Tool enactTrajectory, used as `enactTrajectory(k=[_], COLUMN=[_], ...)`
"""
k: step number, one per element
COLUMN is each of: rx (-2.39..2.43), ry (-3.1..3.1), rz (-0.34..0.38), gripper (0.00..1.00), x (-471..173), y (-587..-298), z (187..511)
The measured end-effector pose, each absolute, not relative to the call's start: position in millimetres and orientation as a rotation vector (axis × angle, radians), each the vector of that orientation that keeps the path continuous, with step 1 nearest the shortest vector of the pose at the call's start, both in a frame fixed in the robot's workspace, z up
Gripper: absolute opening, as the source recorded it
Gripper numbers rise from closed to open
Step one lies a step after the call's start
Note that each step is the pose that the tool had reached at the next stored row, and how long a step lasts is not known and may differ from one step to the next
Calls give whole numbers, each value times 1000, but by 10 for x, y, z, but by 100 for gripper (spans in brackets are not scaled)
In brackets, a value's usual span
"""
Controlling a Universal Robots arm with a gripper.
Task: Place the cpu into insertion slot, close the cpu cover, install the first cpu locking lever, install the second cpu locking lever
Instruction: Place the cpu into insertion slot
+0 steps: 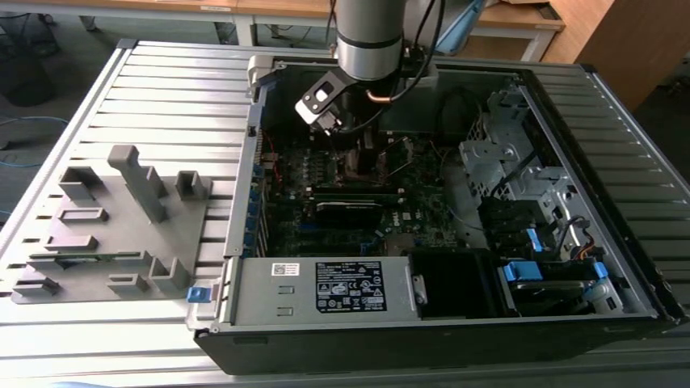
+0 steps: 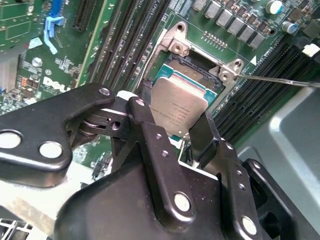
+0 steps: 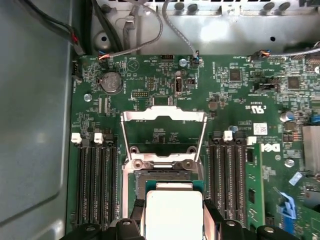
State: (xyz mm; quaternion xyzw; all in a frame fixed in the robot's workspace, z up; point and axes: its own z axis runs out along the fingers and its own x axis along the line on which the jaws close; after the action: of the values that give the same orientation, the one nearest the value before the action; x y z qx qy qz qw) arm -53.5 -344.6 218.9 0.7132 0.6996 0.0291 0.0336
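My gripper (image 2: 175, 119) is shut on the cpu (image 2: 178, 106), a flat silver-grey square held by two opposite edges between the black fingers (image 2: 144, 116). The chip hangs just over the insertion slot (image 2: 196, 66), whose dark square with a metal rim shows beyond it. I cannot tell whether the chip touches the slot. In the first wrist view the cpu (image 3: 172, 215) covers the near part of the insertion slot (image 3: 164, 178), and the cpu cover (image 3: 164, 117) stands swung open behind it. In the exterior view my gripper (image 1: 363, 155) is low inside the computer case (image 1: 323, 287).
Black memory slots (image 3: 95, 185) flank the socket on both sides. A thin metal lever rod (image 2: 280, 79) sticks out past one socket corner. Loose cables (image 3: 150, 35) run along the case wall. A grey fixture (image 1: 108, 226) lies on the slatted table at the exterior view's left.
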Motion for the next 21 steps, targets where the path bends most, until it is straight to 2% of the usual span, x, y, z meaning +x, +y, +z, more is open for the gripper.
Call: enactTrajectory(k=[21], rx=[2183], ry=[2164], rz=[90], gripper=[54], x=[-490], y=[-3385], z=[2058])
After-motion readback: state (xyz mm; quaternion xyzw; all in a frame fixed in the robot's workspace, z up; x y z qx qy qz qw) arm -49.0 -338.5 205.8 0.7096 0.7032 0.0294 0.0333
